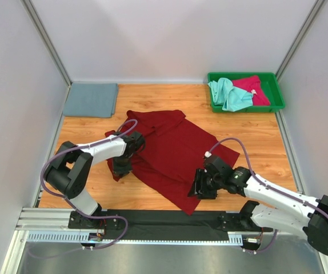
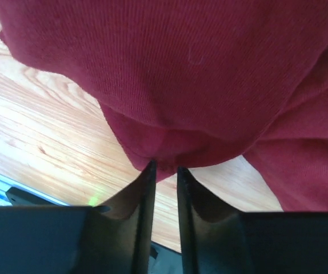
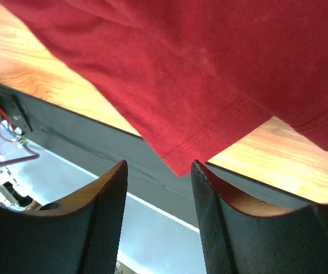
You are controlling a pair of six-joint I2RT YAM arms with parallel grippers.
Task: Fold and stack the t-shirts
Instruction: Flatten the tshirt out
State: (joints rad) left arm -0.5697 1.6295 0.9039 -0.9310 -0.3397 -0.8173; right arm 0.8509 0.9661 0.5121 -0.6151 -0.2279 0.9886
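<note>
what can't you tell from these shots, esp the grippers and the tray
Left wrist view: dark red t-shirt's fold meets the left gripper's narrow gap; the fingers hide whether it's pinched.
Top view: that gripper's tips sit under its own wrist.
Top view, green tray: mint green t-shirt lies over part of the pinkish-red t-shirt.
Right wrist view: frame edges cut off most of the shirt beyond the open right gripper.

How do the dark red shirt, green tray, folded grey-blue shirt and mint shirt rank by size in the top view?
1. dark red shirt
2. green tray
3. grey-blue shirt
4. mint shirt, bunched in the tray, so judged as it lies
</note>
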